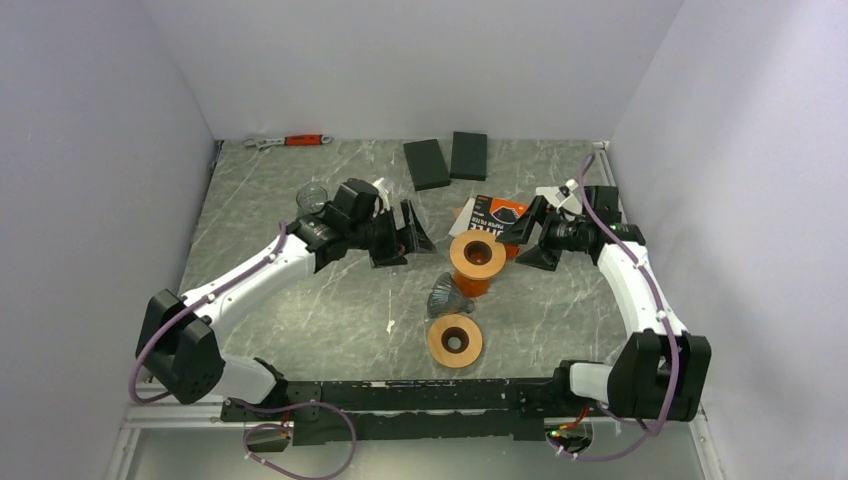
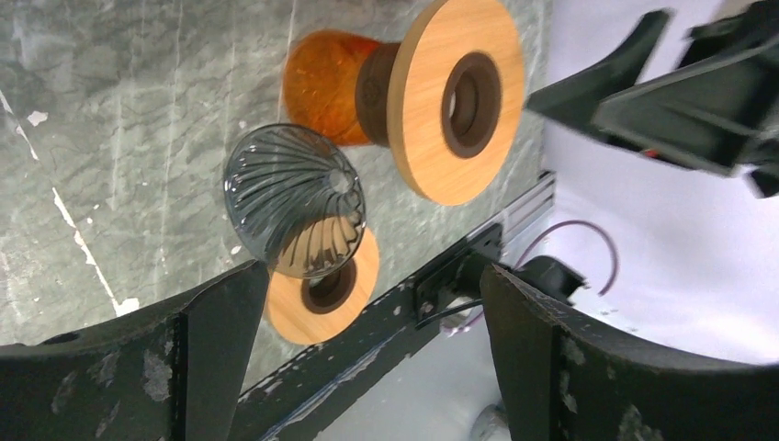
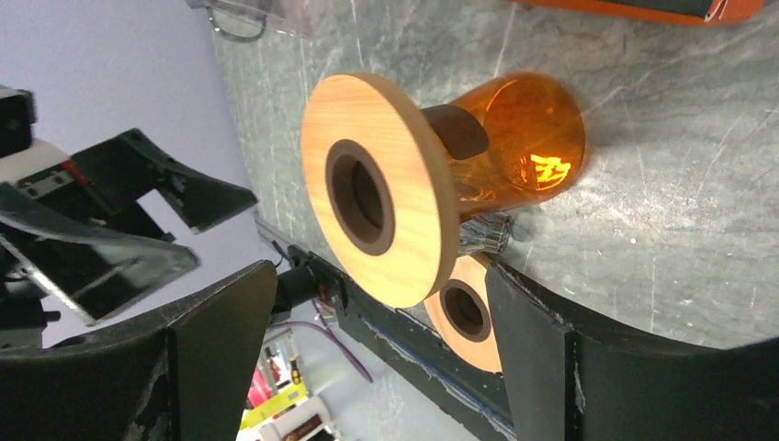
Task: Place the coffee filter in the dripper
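L grip [image 1: 405, 240] jaws apart | R grip [image 1: 522, 240] jaws apart | orange carafe [image 1: 477, 258] between, L-side gap

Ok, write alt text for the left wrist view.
An orange carafe with a wooden collar stands on the marble table, a ribbed grey glass cone tilted by a second wooden ring. The open left gripper frames the bottom.

White arms [image 1: 250, 275] carry black joints [image 1: 190, 360], jaws and purple cables [image 2: 583, 223].
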Robot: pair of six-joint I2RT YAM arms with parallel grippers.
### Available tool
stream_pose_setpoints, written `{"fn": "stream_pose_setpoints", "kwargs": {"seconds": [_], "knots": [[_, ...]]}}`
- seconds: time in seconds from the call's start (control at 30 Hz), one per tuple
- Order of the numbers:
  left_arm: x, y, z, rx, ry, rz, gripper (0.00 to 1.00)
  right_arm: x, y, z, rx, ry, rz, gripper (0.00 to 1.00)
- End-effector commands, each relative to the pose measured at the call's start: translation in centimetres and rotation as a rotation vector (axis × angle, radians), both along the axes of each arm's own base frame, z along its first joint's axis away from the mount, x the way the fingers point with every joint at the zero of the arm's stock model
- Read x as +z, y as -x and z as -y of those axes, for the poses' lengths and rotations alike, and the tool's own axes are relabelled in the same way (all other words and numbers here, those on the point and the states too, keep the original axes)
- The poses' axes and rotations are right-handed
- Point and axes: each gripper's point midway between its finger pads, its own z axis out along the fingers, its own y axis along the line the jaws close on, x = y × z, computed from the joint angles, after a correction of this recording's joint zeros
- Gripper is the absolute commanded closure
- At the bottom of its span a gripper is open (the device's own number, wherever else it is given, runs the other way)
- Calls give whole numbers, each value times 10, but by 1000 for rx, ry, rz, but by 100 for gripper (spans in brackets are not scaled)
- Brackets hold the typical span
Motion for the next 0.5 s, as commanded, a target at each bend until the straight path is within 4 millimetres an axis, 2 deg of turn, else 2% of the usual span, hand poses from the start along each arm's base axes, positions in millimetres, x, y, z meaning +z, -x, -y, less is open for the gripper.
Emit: {"fn": "stream_pose_setpoints", "kwargs": {"seconds": [0.0,0.1,0.23,0.47], "knots": [[-8,17,14,-125,-85,71,9,30,-1,7,-25,53,77,10],[-28,35,27,-225,-166,97,11,34,0,9,-31,68,82,6],[-50,52,42,-310,-231,137,18,38,4,11,-39,80,80,1],[-66,54,57,-368,-211,184,35,40,15,7,-56,53,75,0]]}}
